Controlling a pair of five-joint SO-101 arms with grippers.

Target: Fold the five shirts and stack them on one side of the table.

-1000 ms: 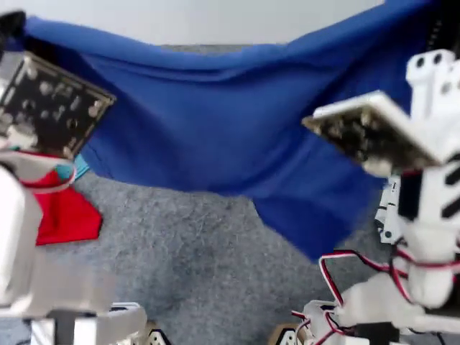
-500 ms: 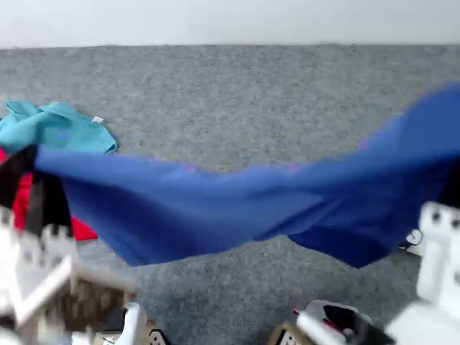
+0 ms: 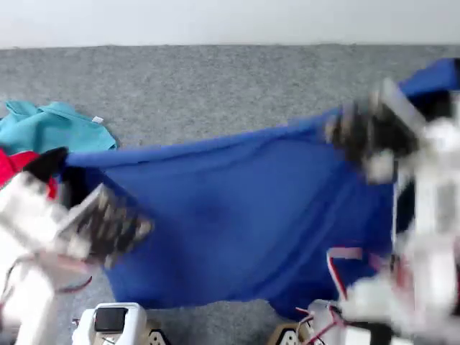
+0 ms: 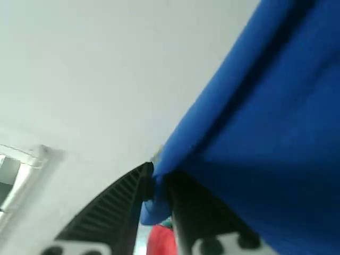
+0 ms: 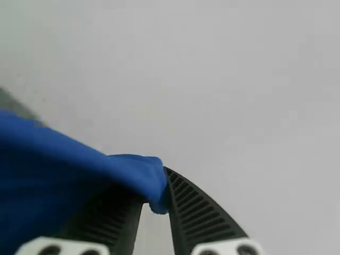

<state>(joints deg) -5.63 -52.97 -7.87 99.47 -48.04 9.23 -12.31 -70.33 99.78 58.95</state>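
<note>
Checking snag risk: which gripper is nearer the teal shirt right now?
Left. The left gripper, shut on a corner of the blue shirt, is just beside the teal shirt; the right gripper holds the opposite corner, far across the table.

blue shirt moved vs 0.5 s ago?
Yes. The blue shirt spread downward, hem nearer the near edge of the table; the teal shirt stayed put.

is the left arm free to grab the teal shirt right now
Probably not: the left gripper is shut on the blue shirt, so it would have to let go first. The teal shirt itself lies uncovered.
</note>
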